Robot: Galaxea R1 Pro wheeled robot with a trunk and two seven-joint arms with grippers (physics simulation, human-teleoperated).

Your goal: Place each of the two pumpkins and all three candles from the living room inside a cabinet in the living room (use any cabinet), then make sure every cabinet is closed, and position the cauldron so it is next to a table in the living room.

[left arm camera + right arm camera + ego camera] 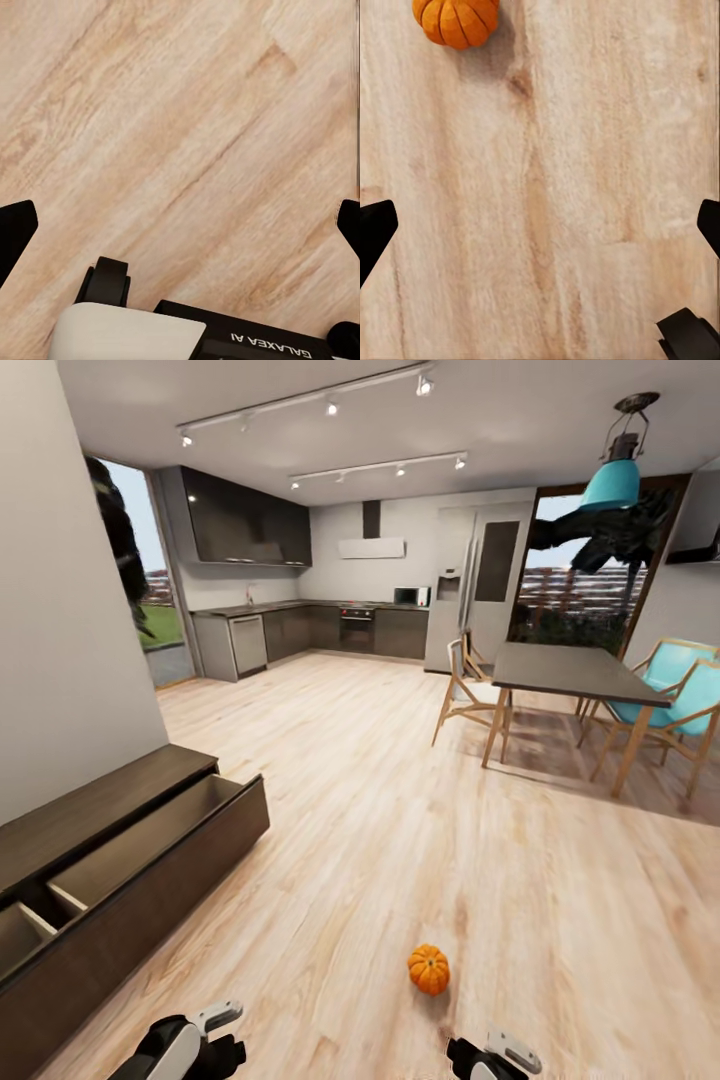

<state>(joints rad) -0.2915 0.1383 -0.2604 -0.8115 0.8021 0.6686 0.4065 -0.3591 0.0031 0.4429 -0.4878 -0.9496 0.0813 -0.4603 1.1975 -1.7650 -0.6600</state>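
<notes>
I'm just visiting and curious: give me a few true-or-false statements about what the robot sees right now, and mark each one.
1. A pumpkin lies on the wood floor. True.
2. The cabinet drawer is shut. False: it is pulled open.
3. The right gripper holds the pumpkin. False: its fingers are spread, with nothing between them.
4. Teal chairs stand by the dining table. True.

Open-plan home, kitchen units (300, 630), dining table (575, 672) with chairs (680, 695), wood floor (380, 840)
</notes>
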